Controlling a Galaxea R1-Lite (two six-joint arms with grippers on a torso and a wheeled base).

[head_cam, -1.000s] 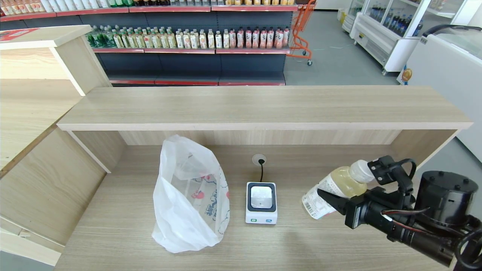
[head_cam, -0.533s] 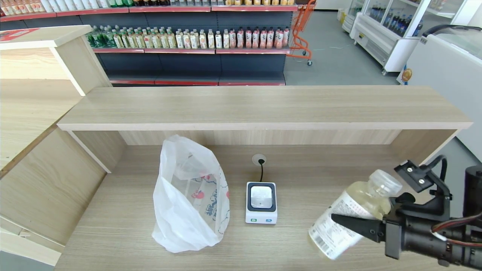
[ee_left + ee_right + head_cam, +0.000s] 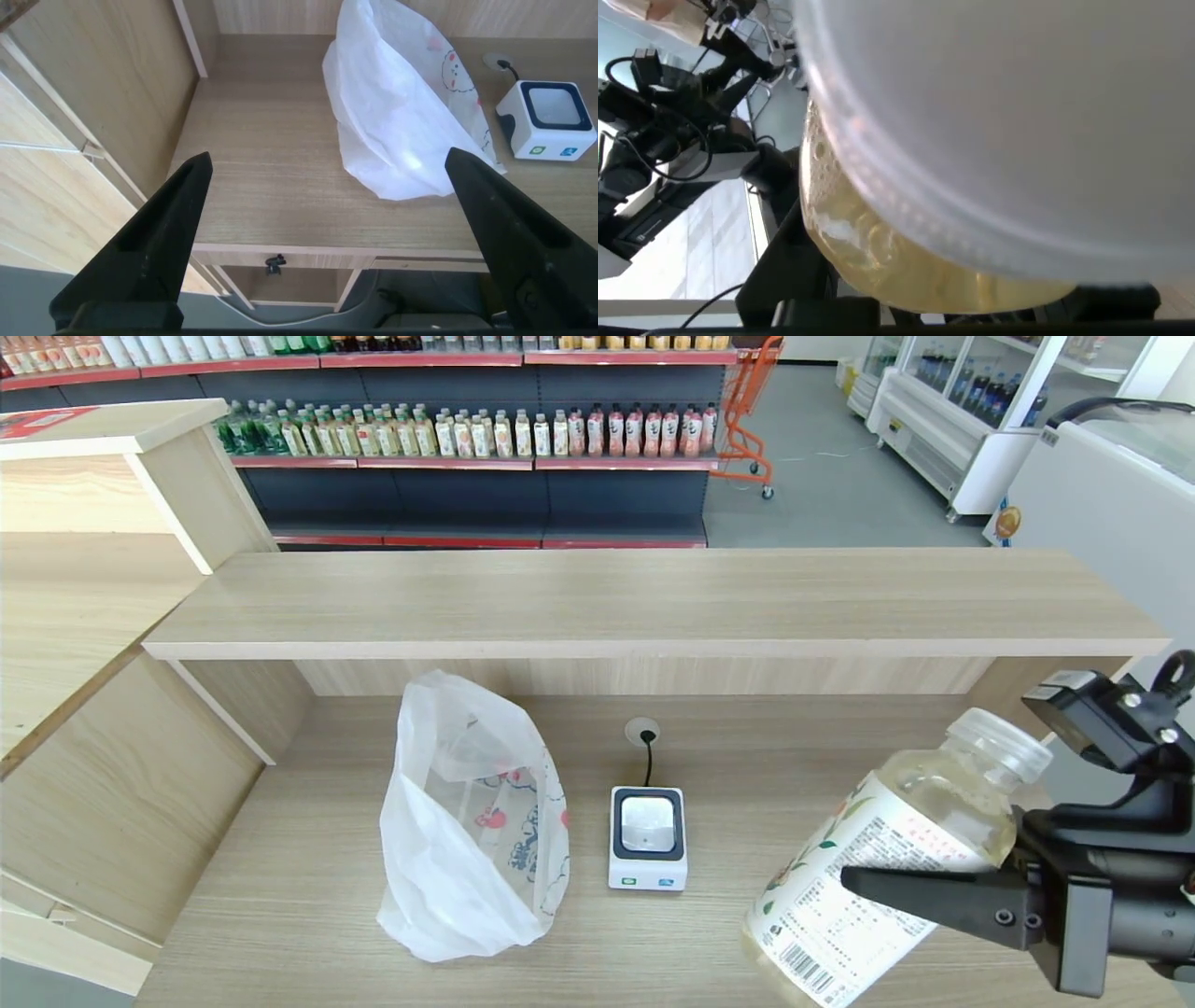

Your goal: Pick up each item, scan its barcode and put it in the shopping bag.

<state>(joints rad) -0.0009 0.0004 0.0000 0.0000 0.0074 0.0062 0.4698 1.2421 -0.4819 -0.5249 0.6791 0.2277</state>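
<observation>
Clamped on the drink bottle (image 3: 845,933), the right gripper (image 3: 887,845) has lifted it higher, the barcode scanner (image 3: 648,838) off to its left, so scanning looks pending.

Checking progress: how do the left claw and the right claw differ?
The left claw is open and empty; the right claw is shut on the tilted bottle. The left claw faces the shopping bag; the right claw is right of the scanner. Both are black.
</observation>
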